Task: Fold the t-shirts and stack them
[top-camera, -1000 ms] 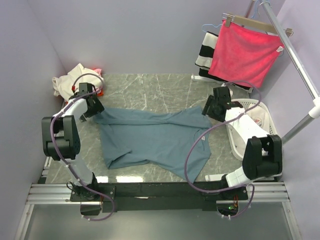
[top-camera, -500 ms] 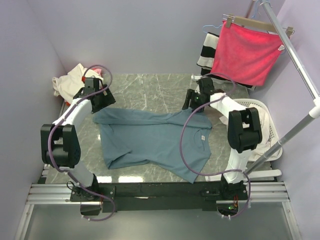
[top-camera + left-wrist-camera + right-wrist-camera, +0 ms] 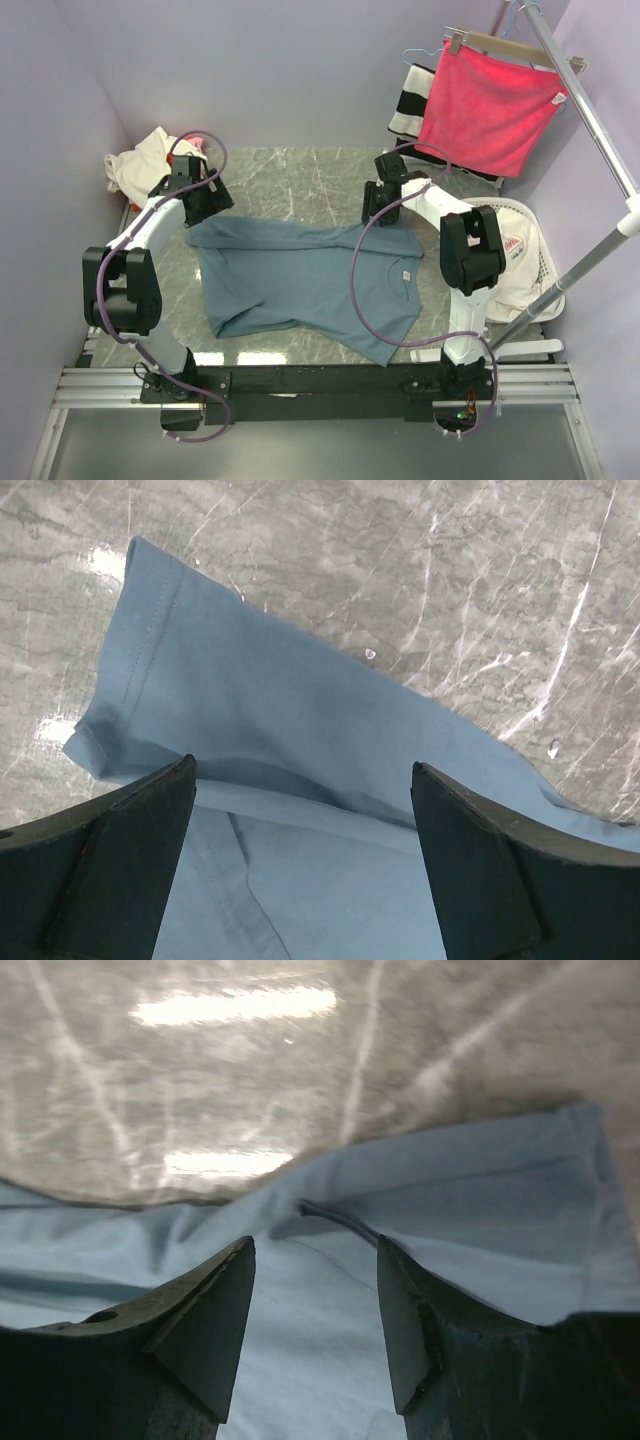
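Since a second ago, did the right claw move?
Yes. The right claw swung left, away from the white basket, over the blue shirt.

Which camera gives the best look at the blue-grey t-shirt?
The top external view: nearly the whole blue-grey t-shirt lies spread out there. The left wrist view catches only the hem end; the right wrist view, only a blurred edge.

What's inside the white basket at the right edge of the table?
A white t-shirt with red print lies in the basket; anything beneath it is covered.
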Controlling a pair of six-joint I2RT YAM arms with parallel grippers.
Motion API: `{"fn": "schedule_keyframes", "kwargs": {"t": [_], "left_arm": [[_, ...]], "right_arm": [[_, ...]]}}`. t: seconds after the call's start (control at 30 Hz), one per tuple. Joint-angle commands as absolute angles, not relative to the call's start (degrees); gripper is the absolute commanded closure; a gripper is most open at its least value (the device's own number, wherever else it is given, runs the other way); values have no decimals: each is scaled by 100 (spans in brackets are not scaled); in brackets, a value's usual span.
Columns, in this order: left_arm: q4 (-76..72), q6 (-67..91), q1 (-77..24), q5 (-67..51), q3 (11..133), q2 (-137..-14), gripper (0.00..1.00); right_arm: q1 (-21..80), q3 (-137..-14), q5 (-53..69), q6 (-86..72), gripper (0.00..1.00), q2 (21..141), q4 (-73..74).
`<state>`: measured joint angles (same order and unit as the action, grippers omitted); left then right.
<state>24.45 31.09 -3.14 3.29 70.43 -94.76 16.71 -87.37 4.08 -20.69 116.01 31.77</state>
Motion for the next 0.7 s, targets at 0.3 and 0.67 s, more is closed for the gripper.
{"fn": "schedule_keyframes", "kwargs": {"t": [0.3, 0.67], "left_arm": [[2399, 3041, -308, 360, 7269, -9650, 7], [2373, 3041, -308, 351, 7233, -9712, 7]], "right_arm": [[1749, -8912, -79, -2101, 42, 11698, 3261], [1872, -9088, -18, -2039, 51, 11874, 3252]]}}
